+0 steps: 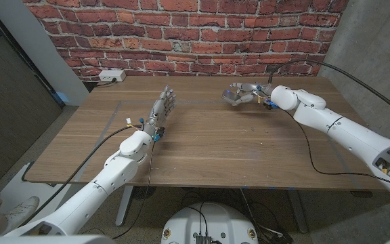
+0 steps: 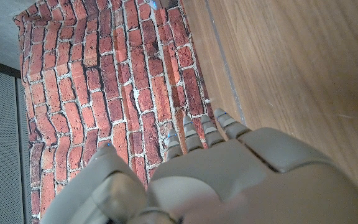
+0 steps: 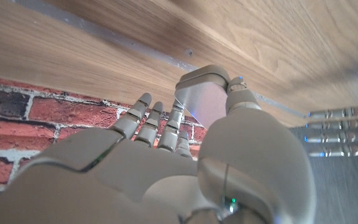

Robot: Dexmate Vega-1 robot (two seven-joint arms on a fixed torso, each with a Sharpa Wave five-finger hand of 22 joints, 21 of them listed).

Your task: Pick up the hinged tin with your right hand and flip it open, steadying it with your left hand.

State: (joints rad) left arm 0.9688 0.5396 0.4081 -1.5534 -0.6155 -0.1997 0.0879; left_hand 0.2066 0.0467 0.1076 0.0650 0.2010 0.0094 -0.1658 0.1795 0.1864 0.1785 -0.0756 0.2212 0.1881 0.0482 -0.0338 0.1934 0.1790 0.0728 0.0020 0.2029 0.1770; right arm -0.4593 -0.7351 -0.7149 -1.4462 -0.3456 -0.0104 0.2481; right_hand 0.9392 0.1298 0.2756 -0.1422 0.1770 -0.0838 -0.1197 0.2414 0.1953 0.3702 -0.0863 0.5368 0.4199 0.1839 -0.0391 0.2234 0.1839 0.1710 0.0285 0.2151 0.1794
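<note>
**Q:** Where is the tin?

**A:** The hinged tin (image 3: 202, 93) sits in my right hand (image 1: 244, 94), just right of the middle of the wooden table (image 1: 208, 146), close to the brick wall (image 1: 181, 34). In the right wrist view it is a small silvery box with rounded corners, pinched between my thumb (image 3: 244, 99) on one side and my fingers (image 3: 157, 121) on the other. From the head view I cannot tell whether it hangs clear of the wood or just touches it.

**Q:** Open or closed?

**A:** It looks closed to me, with no gap at the lid that I can see, though I am looking at one face only.

**Q:** And the other hand?

**A:** My left hand (image 1: 162, 108) is held edge-on in the air above the middle left of the table, fingers apart and reaching up, holding nothing. It is well apart from the tin.

**Q:** So which step is this?

**A:** As I judge it, the pick-up is done or nearly so; the flip is not yet begun.

**Q:** What does the next move call for?

**A:** Bringing the two hands together, I think: the left must cross to the right and brace the tin's base, so that my right thumb can work under the lid without the box twisting out of the pinch.

**Q:** Anything else in frame?

**A:** A white socket strip (image 1: 111, 76) by the wall at the far left.
</note>
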